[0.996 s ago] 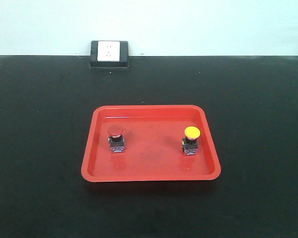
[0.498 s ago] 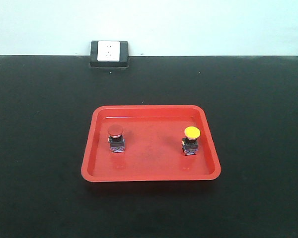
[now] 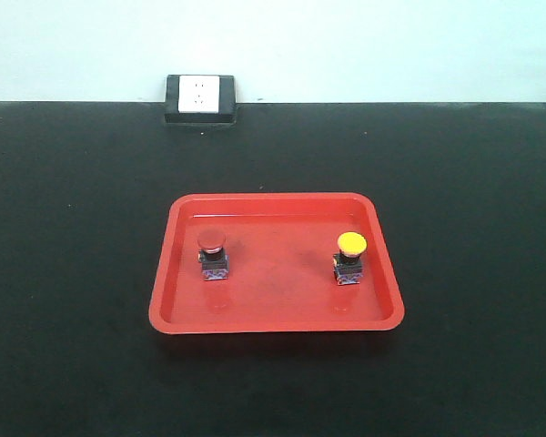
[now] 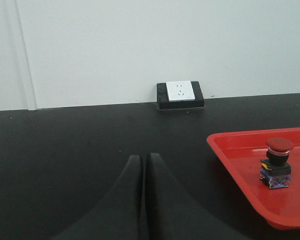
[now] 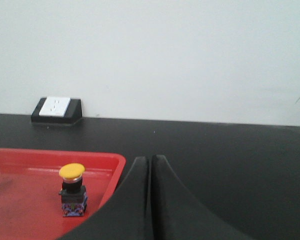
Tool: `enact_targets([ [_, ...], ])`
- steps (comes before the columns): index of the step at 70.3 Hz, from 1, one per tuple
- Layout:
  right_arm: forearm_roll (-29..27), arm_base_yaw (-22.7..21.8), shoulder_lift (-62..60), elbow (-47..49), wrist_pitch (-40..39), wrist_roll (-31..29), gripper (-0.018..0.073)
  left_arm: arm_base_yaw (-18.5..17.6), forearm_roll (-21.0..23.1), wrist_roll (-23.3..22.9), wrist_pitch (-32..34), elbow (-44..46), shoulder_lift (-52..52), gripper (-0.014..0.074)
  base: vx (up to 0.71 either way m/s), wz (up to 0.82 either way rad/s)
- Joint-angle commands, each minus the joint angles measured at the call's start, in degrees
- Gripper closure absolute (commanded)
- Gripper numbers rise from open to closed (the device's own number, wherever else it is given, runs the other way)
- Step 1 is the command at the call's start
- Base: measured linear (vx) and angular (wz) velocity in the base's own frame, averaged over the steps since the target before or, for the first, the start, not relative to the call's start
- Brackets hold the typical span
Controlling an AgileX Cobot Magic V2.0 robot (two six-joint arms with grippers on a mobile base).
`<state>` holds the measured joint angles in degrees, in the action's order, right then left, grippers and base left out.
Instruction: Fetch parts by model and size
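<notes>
- I see a shallow red plastic tray (image 3: 278, 314) with rounded corners lying flat on the black tabletop (image 3: 73, 273), and I take it as my landmark.
- The red-capped mushroom-head push-button switch (image 3: 213, 254) stands upright inside the tray, toward its left side, on a dark blocky base with blue markings.
- The yellow-capped mushroom-head push-button switch (image 3: 350, 258) stands upright inside the tray too, toward its right side, well apart from the red one.
- Beyond the tray's far edge, against the pale wall, sits a white wall socket in a black housing (image 3: 200, 98).
- My left gripper (image 4: 144, 162) sits over bare tabletop just left of the tray, its two dark fingers pressed together and holding nothing.
- My right gripper (image 5: 150, 163) sits just off the tray's right rim, near the yellow-capped switch, fingers likewise closed tight on nothing.
</notes>
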<state>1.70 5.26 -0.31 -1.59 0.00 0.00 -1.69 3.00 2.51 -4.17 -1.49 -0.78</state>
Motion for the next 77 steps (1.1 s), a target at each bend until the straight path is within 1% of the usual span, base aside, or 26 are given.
enact_targets([
  [1,0.56,-0.12,-1.08,-0.55,-4.74,0.00,0.0569,0.08,0.53,-0.28,4.53,-0.22,-0.83,0.0603,0.00,0.00],
  [77,0.27,-0.12,-1.02,-0.55,-3.97,0.00,0.0569,0.08,0.53,-0.28,4.53,-0.22,-0.83,0.0603,0.00,0.00],
])
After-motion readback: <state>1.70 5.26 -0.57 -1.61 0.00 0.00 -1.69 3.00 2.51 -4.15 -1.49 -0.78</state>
